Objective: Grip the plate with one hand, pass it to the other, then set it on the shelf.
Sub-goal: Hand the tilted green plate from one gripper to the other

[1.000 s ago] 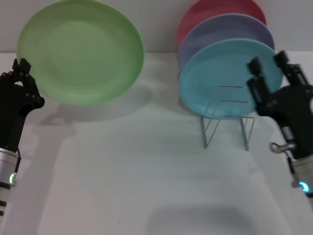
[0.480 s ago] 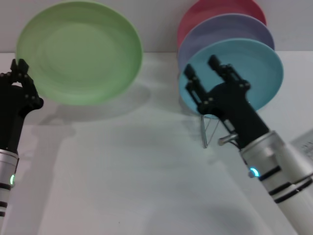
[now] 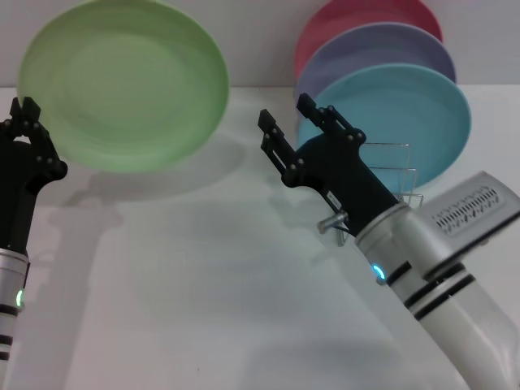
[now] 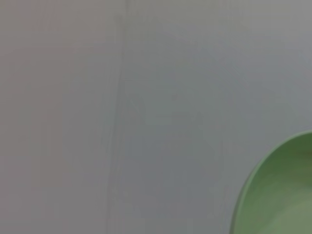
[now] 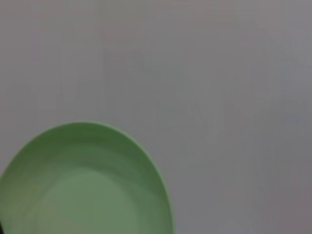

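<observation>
The light-green plate [image 3: 122, 85] is held up in the air at the left, tilted with its face toward me. My left gripper [image 3: 24, 114], on the slim black forearm, is shut on the plate's lower left rim. The plate also shows in the left wrist view [image 4: 282, 195] and in the right wrist view [image 5: 83, 185]. My right gripper [image 3: 284, 111], on the bulky white-and-grey arm, is open and empty. It is in mid-table, pointing at the plate's right edge, a short gap away. The wire shelf [image 3: 390, 175] stands behind the right arm.
A sky-blue plate [image 3: 406, 122], a lavender plate [image 3: 382, 49] and a red plate [image 3: 357, 16] stand upright in the shelf at the back right. The white table [image 3: 203, 284] lies below both arms.
My right arm has swung left from beside the shelf to mid-table, its open gripper now close to the green plate. The left gripper and the plate shifted slightly left.
</observation>
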{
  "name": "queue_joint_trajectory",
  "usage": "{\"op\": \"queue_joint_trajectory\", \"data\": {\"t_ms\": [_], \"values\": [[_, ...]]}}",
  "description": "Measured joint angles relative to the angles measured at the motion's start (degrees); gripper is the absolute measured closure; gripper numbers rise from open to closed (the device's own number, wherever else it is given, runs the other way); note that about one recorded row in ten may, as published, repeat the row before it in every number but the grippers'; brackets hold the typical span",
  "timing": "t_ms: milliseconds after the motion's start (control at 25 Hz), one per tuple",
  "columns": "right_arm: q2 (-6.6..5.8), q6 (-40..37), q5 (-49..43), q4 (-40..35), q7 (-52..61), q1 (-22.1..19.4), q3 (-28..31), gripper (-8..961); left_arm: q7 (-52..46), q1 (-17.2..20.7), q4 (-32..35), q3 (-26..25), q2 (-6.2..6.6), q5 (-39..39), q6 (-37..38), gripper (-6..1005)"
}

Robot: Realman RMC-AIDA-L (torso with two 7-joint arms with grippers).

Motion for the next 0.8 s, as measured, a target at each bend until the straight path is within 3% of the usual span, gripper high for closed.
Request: {"op": "queue_joint_trajectory", "data": {"t_ms": [400,800], "values": [[-0.02,8.1,-7.9,2.5,-0.1,0.8,7.9,370,0.1,-0.3,0.5,1.8,0.00,0.0,0.2,931],[0.09,11.1,-8.4,2.8,-0.1,1.1,10.8,368,0.2,-0.5,0.7,2.0,0.00,-2.0,-0.3,927]]}}
